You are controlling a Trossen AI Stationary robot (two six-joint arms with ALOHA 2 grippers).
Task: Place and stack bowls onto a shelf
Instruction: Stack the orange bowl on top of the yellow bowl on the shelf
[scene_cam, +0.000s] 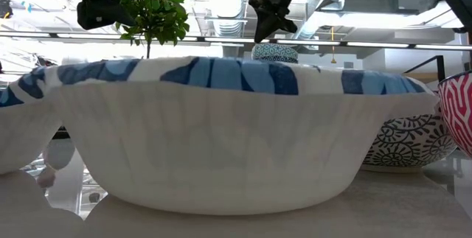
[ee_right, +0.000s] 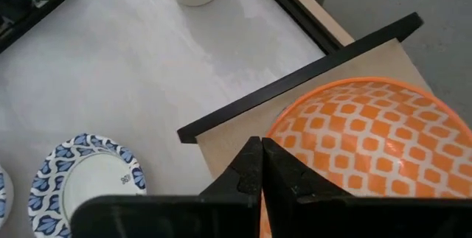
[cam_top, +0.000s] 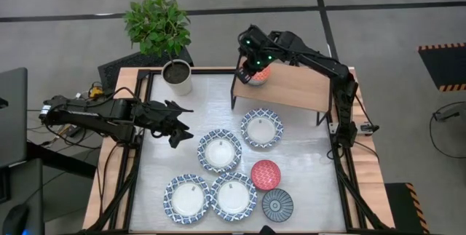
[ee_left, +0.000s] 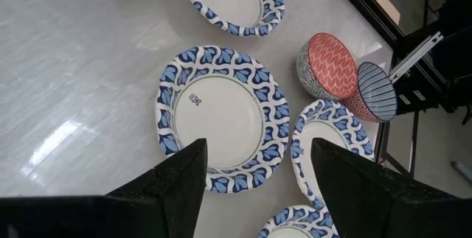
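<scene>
An orange-and-white patterned bowl [ee_right: 361, 149] is at the left end of the wooden shelf [cam_top: 298, 89], with my right gripper [ee_right: 262, 146] shut at its rim from above. In the low view this bowl [scene_cam: 274, 51] shows behind a big blue-and-white bowl [scene_cam: 221, 127]. Several wide blue-and-white bowls [cam_top: 220, 150] lie on their bases on the table, with a red bowl [cam_top: 266, 174] and a dark blue-grey bowl [cam_top: 277, 205] beside them. My left gripper [cam_top: 178, 129] hovers open over the table's left part, touching nothing; one blue-and-white bowl [ee_left: 221, 116] lies below it. My right gripper has the orange bowl's rim [ee_right: 270, 129] on the side toward the shelf's left end, one finger outside over the board and one over the bowl's inside. The fingers slant down from above. The bowl stands upright over the shelf; its base is hidden.
A white plant pot [cam_top: 177, 76] with a green plant stands at the table's far left corner, next to the shelf's black left leg [cam_top: 234, 93]. The right half of the shelf board is bare. A black frame [cam_top: 138, 118] runs along the table's sides.
</scene>
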